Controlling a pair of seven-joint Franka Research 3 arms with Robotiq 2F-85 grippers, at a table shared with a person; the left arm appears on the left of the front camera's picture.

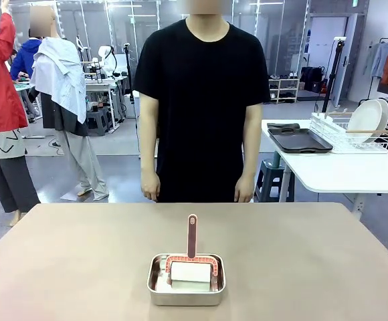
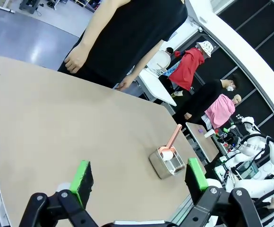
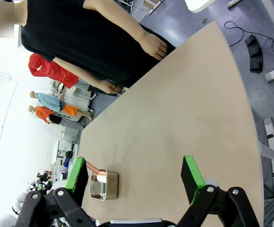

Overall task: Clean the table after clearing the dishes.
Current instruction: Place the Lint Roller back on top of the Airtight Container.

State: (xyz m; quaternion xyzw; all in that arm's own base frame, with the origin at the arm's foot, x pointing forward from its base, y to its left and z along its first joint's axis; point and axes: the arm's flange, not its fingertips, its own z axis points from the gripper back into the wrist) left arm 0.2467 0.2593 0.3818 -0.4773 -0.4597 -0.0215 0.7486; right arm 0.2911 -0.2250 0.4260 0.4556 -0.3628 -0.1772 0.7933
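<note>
Nearest the front camera, a small steel pan sits on the tan bench, near its near edge and about midway across. Inside the pan lies a white block under a brush-like tool with a reddish-brown frame and a long handle that points up and away toward the far side. Apart from the pan, the surface of the bench is bare.

At the far edge of the bench a person in a black T-shirt stands facing it, arms hanging down, both of the person's hands just beyond the edge and touching nothing.

The dishes are off the bench: white plates stand upright in a wire rack on a smaller white table to the right behind the person, with a dark tray lying flat just beside the rack.

In the left wrist view, the left hand hangs above the bench with its green-padded fingers spread wide apart and nothing between them; the pan shows beyond them. In the right wrist view, the right hand is likewise spread wide over bare bench, holding nothing, with the pan just beside one finger in the picture but farther off.

Other people stand farther back in the room.
</note>
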